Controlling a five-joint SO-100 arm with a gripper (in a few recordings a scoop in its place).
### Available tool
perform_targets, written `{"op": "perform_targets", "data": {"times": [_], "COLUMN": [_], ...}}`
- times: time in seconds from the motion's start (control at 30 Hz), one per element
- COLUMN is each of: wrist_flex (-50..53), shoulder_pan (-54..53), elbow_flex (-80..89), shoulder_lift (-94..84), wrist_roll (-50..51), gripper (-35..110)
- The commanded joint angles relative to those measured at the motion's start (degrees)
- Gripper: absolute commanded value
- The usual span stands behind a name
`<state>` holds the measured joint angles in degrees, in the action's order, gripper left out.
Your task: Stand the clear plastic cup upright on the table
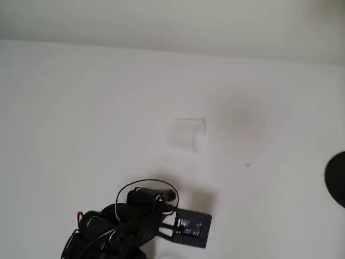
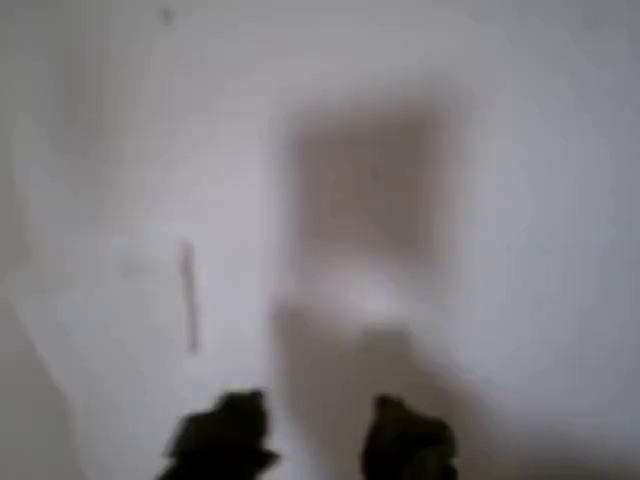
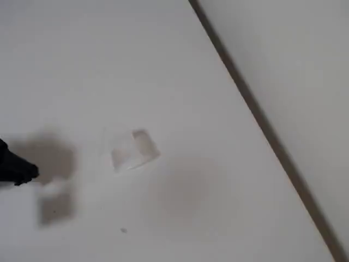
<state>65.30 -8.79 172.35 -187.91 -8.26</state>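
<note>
The clear plastic cup (image 1: 188, 133) lies on its side on the white table (image 1: 81, 108), faint and see-through. In the fixed view the cup (image 3: 134, 148) rests tilted over, its whitish base toward the upper left. My black gripper (image 3: 20, 171) enters that view from the left edge, a short way from the cup and apart from it. In the blurred wrist view the gripper (image 2: 315, 440) is open, with nothing between its two dark fingertips (image 2: 225, 435). A faint outline of the cup (image 2: 150, 290) lies ahead and to the left. My arm (image 1: 129, 224) sits below the cup in the overhead view.
A dark round object (image 1: 337, 178) is cut off by the right edge of the overhead view. A tiny dark speck (image 1: 247, 164) marks the table right of the cup. The table's far edge (image 3: 256, 112) runs diagonally along a pale wall.
</note>
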Motion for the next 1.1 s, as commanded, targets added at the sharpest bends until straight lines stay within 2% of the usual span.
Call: {"op": "perform_targets", "data": {"times": [0.0, 0.07, 0.17, 0.27, 0.47, 0.63, 0.9, 1.07], "wrist_flex": [-1.8, -3.5, -4.9, -0.6, 7.3, 12.2, 13.9, 14.7], "shoulder_pan": [4.0, 7.3, 8.6, 10.0, 11.6, 12.0, 11.8, 9.8], "elbow_flex": [-6.6, -12.0, -27.9, -44.5, -70.4, -86.8, -103.4, -110.9], "shoulder_lift": [1.1, 8.8, 33.7, 54.3, 84.1, 101.0, 118.9, 129.3], "wrist_roll": [-8.3, -7.8, -2.7, 0.8, 8.6, 10.5, 11.4, 11.5], "gripper": [28, 30, 40, 48, 56, 60, 59, 52]}}
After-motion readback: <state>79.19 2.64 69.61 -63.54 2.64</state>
